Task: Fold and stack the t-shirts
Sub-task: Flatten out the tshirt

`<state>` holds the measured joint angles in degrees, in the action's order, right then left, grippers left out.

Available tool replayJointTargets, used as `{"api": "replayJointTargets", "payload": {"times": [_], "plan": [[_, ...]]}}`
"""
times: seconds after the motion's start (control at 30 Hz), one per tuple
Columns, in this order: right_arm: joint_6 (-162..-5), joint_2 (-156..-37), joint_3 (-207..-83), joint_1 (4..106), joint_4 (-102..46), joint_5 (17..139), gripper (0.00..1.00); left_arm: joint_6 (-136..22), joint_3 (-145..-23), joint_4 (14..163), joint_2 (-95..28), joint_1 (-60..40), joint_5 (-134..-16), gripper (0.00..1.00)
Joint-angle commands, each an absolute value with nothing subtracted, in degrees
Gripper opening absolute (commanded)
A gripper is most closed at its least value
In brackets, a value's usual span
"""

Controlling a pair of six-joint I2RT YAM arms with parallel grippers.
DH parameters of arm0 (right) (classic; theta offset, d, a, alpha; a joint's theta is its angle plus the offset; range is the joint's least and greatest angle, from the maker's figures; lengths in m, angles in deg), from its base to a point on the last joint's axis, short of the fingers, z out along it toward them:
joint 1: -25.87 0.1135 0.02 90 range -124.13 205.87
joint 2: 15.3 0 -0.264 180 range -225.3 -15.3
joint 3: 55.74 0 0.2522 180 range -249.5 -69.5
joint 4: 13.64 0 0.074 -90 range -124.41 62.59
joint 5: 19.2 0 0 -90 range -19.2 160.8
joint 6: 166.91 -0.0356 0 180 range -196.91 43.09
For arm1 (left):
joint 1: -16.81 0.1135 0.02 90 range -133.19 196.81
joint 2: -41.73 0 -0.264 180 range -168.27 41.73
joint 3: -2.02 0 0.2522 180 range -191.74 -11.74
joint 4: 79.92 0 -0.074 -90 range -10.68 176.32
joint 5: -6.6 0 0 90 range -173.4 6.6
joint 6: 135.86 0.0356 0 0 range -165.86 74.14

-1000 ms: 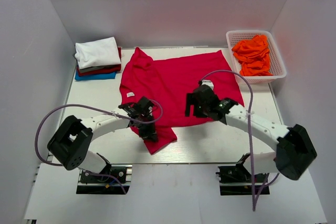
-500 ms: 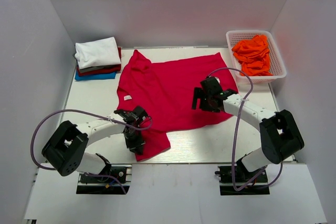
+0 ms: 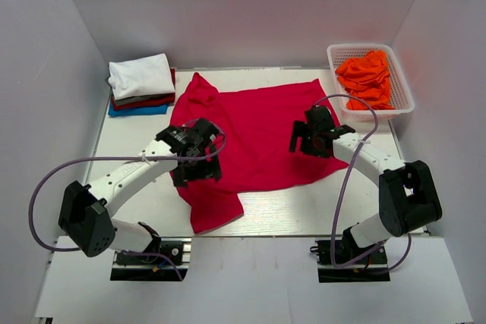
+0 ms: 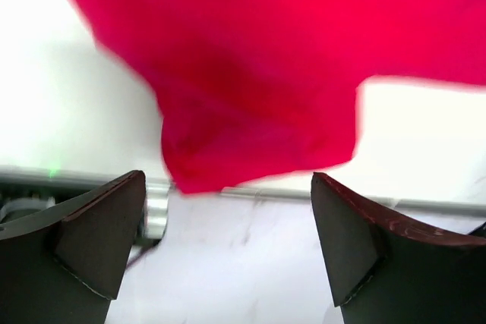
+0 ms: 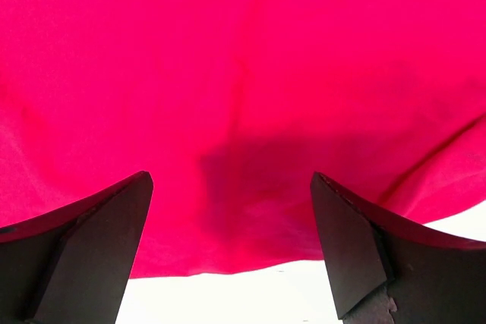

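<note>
We are looking down on the whole table [image 3: 133, 146] from above and behind. Our two wrist views are hovering close over the crimson t-shirt [image 3: 258, 130], which all three are sharing.

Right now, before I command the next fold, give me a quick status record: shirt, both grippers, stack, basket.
red t-shirt: spread out mid-table, unfolded, one sleeve toward the near edge
left gripper: open, empty, over the shirt's left side
right gripper: open, empty, over the shirt's right side
folded stack: far left corner, white on top
basket: far right, crumpled orange shirts inside
</note>
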<state>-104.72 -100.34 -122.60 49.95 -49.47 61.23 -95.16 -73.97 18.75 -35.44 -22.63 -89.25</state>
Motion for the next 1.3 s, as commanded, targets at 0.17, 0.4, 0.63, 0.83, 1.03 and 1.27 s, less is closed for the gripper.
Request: {"api": "replayJointTargets", "payload": {"times": [0.17, 0.4, 0.63, 0.83, 1.03, 1.27], "plan": [[-100.6, -101.5, -123.4, 45.3, -46.1, 64.0, 0.90, -87.3, -85.0, 32.5, -50.5, -16.9, -97.5, 1.00], [-96.7, -108.5, -126.2, 41.9, -45.8, 65.5, 0.90, -82.1, -98.5, 35.7, -68.4, -5.2, -100.9, 1.00], [-95.5, -113.3, -128.5, 39.9, -47.9, 67.5, 0.90, -77.0, -114.5, 36.0, -85.6, 2.9, -97.3, 1.00], [-96.2, -114.4, -130.1, 38.1, -55.5, 68.9, 0.90, -76.4, -130.4, 28.8, -93.7, 8.1, -95.6, 1.00], [-98.0, -112.4, -125.4, 37.3, -55.1, 73.4, 0.90, -77.7, -130.7, 26.0, -93.6, 12.2, -97.8, 1.00], [-96.0, -110.1, -121.6, 37.5, -51.5, 79.4, 0.90, -77.1, -134.1, 23.1, -92.7, 12.6, -93.6, 1.00]]}}
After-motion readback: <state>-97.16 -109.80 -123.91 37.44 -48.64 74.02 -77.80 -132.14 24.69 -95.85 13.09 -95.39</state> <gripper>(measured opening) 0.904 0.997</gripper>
